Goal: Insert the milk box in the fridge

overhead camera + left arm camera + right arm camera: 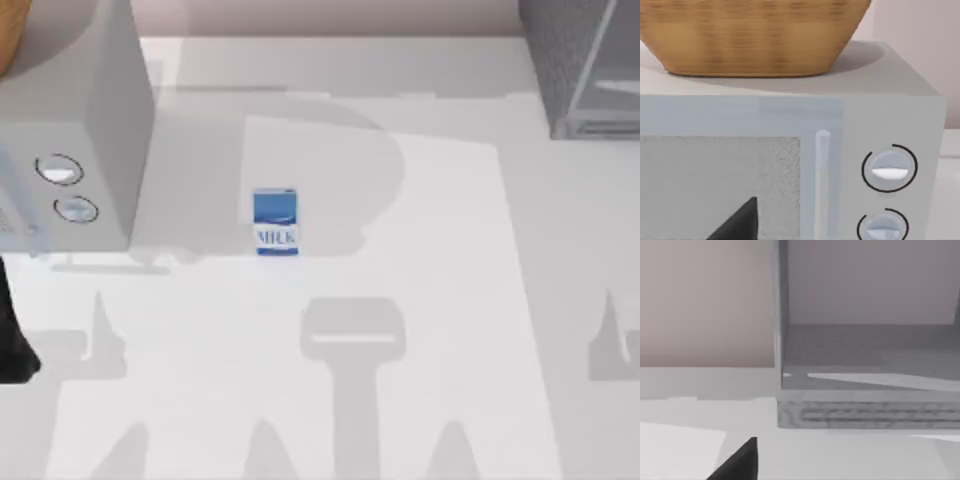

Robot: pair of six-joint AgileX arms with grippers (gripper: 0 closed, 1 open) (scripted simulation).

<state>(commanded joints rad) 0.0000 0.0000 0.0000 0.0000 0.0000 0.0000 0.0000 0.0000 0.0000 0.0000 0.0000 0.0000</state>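
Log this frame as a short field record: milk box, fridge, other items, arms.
milk box: upright on the table, left of centre, untouched
fridge: top view's far right corner
light grey box: two round dials, far left of the table
basket: wicker, on top of the light grey box
left gripper: faces the dial box
right gripper: faces the fridge

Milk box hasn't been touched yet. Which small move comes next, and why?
Probably bring one gripper over the milk box for a grasp. It stands upright and free on the table, left of centre, apart from the fridge at far right, and nothing holds it.
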